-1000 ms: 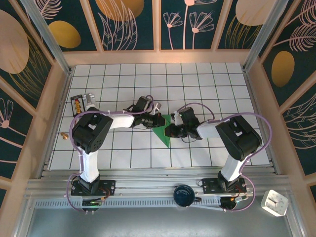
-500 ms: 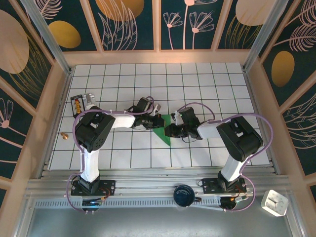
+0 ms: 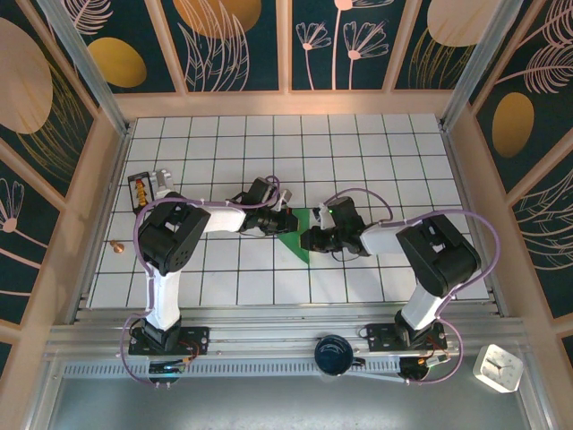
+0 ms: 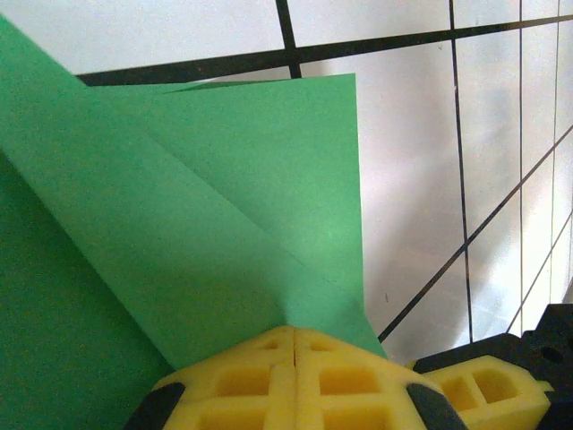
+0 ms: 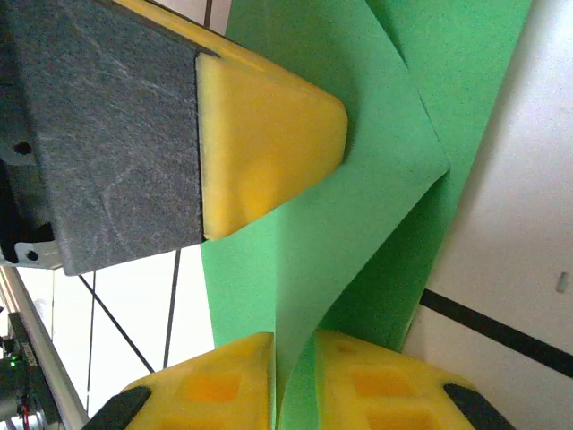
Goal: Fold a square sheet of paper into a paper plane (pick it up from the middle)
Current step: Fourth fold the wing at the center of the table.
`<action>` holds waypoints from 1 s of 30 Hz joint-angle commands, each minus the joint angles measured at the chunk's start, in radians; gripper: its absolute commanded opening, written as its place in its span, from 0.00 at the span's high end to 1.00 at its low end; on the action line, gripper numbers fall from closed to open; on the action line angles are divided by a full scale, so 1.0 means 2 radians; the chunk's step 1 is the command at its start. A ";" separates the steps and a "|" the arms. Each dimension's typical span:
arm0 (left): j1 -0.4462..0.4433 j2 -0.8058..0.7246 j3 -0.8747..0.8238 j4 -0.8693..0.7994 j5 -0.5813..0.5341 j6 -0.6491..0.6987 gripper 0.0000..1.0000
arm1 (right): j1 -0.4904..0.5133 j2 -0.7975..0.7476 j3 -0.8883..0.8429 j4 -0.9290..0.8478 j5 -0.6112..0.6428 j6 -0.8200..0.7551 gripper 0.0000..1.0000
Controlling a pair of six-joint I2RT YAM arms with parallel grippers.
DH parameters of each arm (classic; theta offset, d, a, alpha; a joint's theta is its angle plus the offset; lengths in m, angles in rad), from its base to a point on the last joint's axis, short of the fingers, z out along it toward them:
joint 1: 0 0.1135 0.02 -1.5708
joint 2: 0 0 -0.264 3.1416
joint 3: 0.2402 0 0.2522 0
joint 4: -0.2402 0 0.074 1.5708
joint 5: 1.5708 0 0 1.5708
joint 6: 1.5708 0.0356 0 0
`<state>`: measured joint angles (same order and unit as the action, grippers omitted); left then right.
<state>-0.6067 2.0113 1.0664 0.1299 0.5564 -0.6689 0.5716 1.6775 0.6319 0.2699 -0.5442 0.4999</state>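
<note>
Thin matte green square sheet of paper (image 3: 294, 240), creased into triangles, tip pointing nearward, left gripper (image 4: 294, 336) pinching it closed and right gripper (image 5: 294, 358) opening to release it.

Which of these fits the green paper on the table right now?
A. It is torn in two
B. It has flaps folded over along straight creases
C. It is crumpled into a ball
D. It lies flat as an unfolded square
B: in the left wrist view the green paper shows overlapping flaps with sharp diagonal creases, and from above it reads as a pointed triangle, not a square.
</note>
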 commanded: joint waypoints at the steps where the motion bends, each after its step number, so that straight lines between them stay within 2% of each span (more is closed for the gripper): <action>1: 0.004 0.015 -0.004 -0.013 -0.016 0.014 1.00 | 0.001 -0.024 -0.006 -0.017 0.008 0.003 0.80; 9: 0.004 0.013 -0.009 -0.011 -0.017 0.015 1.00 | 0.017 -0.042 -0.008 -0.018 0.007 0.015 0.79; 20: 0.005 0.004 -0.013 -0.012 -0.024 0.012 1.00 | 0.043 -0.043 -0.037 0.003 0.033 0.046 0.94; 30: 0.004 0.003 -0.014 -0.012 -0.026 0.015 1.00 | 0.052 -0.030 -0.053 0.016 0.050 0.054 0.95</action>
<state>-0.6067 2.0113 1.0641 0.1310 0.5522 -0.6598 0.6533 1.6066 0.5510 0.3172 -0.4450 0.5919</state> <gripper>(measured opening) 0.043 0.050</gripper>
